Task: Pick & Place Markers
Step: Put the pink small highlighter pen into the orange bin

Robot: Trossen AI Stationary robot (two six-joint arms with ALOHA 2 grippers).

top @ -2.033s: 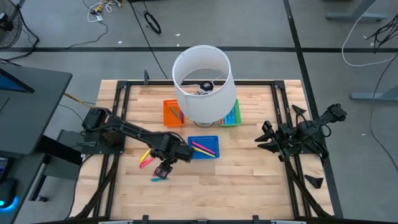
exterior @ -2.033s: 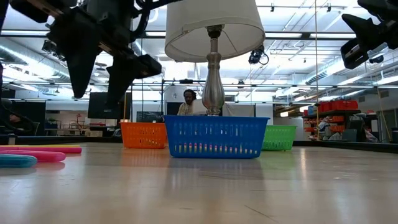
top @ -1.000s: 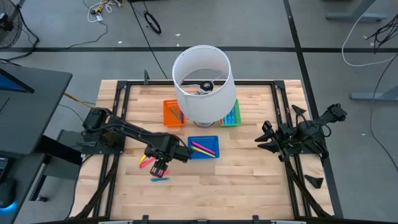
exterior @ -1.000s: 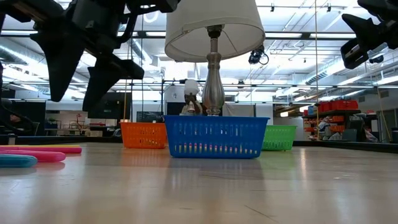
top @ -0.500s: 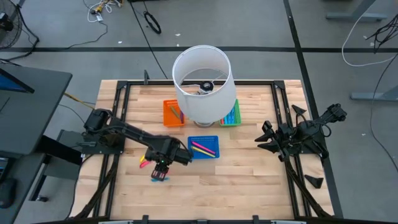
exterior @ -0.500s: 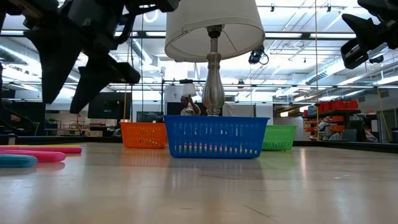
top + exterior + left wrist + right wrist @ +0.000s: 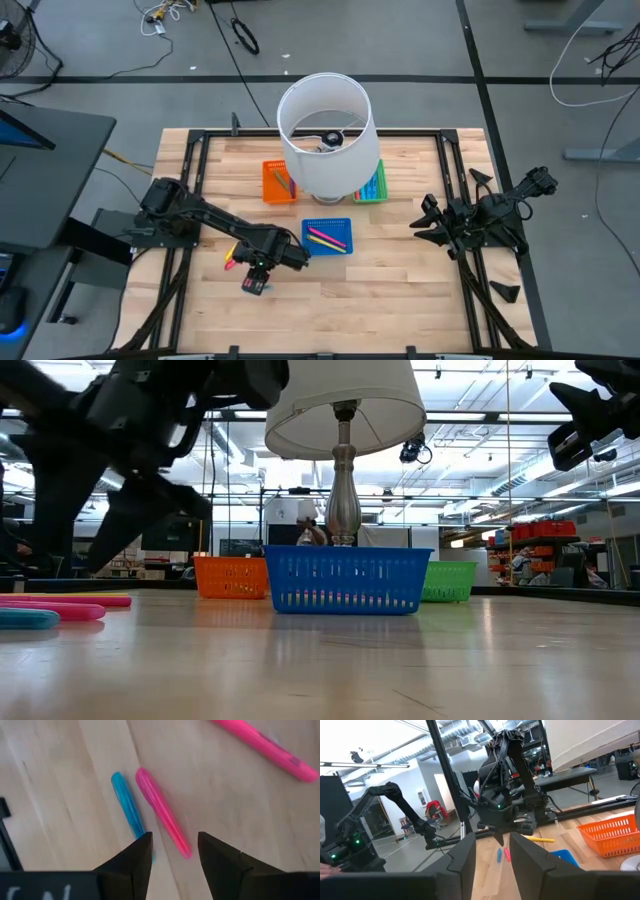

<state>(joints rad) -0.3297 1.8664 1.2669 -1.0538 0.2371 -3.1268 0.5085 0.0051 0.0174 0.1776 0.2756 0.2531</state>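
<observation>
One camera looked straight down on the counter (image 7: 400, 290); another sat level at its surface. The right wrist camera faced forward; the left one hung close over markers (image 7: 162, 812).

Even, bright overhead light fills the high view; the wooden bench (image 7: 400, 270) reads clearly, and shadows under the arms are soft and short. The white lampshade (image 7: 325, 135) is the brightest thing there, nearly blown out along its rim.

In the low view, ceiling strip lights (image 7: 480, 420) glare from behind, so the left arm (image 7: 130, 440) shows as a dark, smeared silhouette. The near bench surface is out of focus and carries a pale sheen.

The left wrist view is motion-blurred: the pink marker (image 7: 162, 812) and the blue marker (image 7: 128, 805) have soft, streaked edges.

The right wrist view is washed out near its upper edge, with bright ceiling fixtures (image 7: 370, 765) flaring.
</observation>
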